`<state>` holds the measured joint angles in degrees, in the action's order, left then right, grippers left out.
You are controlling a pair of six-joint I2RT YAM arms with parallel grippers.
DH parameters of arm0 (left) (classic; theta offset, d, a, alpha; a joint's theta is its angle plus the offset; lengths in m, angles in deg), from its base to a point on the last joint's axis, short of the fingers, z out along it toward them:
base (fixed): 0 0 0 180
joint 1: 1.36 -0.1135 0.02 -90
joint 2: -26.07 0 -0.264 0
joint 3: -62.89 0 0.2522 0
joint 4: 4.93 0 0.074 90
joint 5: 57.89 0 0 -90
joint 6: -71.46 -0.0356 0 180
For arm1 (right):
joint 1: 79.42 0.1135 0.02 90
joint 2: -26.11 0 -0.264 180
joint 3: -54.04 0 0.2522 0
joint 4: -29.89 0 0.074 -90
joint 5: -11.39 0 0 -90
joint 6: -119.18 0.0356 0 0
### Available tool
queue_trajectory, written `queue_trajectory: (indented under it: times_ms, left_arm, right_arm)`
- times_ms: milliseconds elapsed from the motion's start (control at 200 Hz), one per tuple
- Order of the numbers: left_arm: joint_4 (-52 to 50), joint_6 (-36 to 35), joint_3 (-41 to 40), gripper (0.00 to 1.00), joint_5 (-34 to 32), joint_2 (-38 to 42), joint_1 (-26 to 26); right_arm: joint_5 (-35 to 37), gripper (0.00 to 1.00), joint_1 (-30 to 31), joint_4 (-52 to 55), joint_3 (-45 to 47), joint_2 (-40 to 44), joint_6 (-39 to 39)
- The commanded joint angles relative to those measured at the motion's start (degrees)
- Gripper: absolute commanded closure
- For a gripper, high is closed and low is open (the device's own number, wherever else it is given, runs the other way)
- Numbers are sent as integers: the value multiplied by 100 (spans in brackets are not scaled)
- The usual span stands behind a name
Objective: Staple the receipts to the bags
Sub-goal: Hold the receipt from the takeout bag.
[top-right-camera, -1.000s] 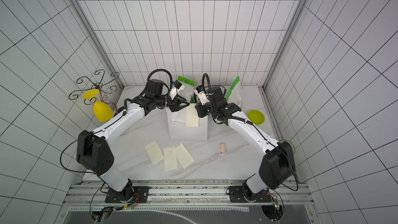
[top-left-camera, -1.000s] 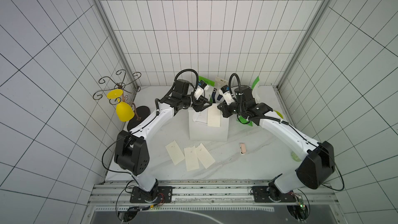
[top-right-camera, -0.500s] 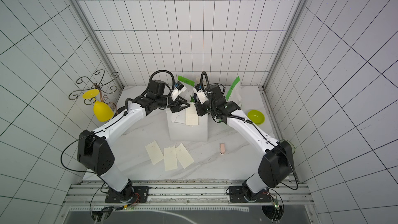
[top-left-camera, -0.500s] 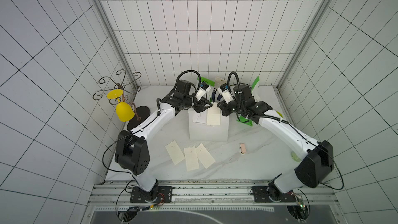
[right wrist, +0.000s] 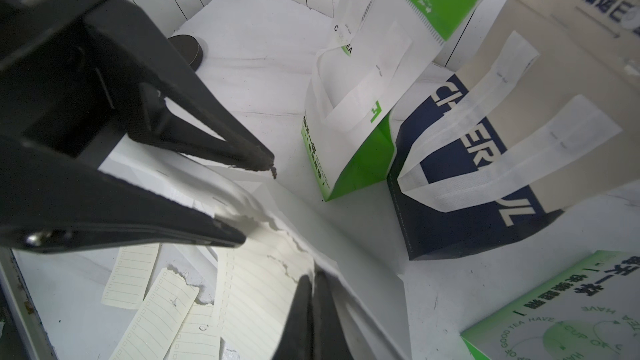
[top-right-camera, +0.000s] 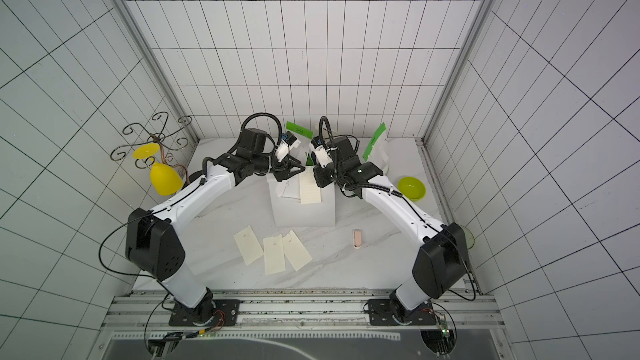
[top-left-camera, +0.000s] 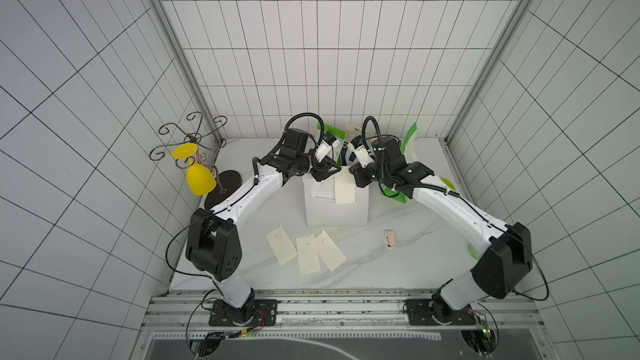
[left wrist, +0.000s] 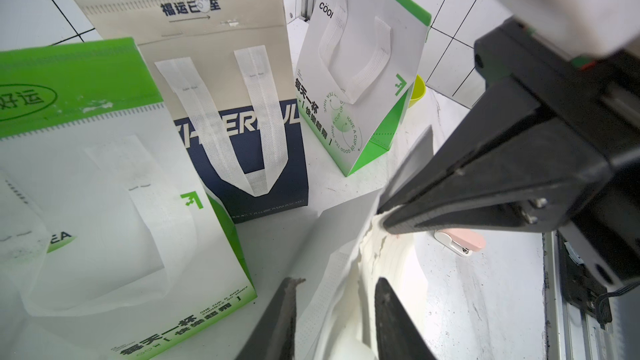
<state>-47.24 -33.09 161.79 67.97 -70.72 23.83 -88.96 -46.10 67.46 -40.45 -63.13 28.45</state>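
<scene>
Looks like 0 of 4 stapled: stapler (top-left-camera: pixel 391 238) lies untouched on surface (top-left-camera: pixel 398 271), 3 receipts (top-left-camera: pixel 307 254) loose. R gripper (right wrist: pixel 311 282) pinches 4th receipt (top-left-camera: pixel 344 188) at white bag (top-left-camera: pixel 336 214) rim. L gripper (left wrist: pixel 337 282) straddles that rim, jaws apart.

White marble table (top-left-camera: pixel 415 254) carries three loose receipts (top-left-camera: pixel 307 255), a white bag (top-left-camera: pixel 336 214), seemingly a pink stapler (top-left-camera: pixel 391 238).

Left arm (top-left-camera: pixel 242 199) and right arm (top-left-camera: pixel 450 202) bend inward; left tool (right wrist: pixel 256 199) parted, right tool (left wrist: pixel 382 214) pinched closed, tips nearly meeting.
</scene>
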Motion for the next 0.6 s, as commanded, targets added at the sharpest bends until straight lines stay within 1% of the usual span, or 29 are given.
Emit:
queue_trajectory:
  times_ms: [0,145,280,425,595]
  left_arm:
    - [-184,-208,167,65,-80,-153,64]
    - [-194,-217,178,67,-122,-174,80]
    - [-203,-233,178,75,-165,-185,87]
    - [-201,-246,177,76,-184,-190,100]
    - [-179,-253,169,86,-252,-194,113]
  right_arm:
    - [260,100,98,150,-733,-60,-208]
    - [324,100,131,141,-747,-76,-243]
    - [377,100,150,129,-756,-104,-253]
    - [496,100,158,109,-743,-103,-268]
    - [593,100,165,39,-651,-88,-219]
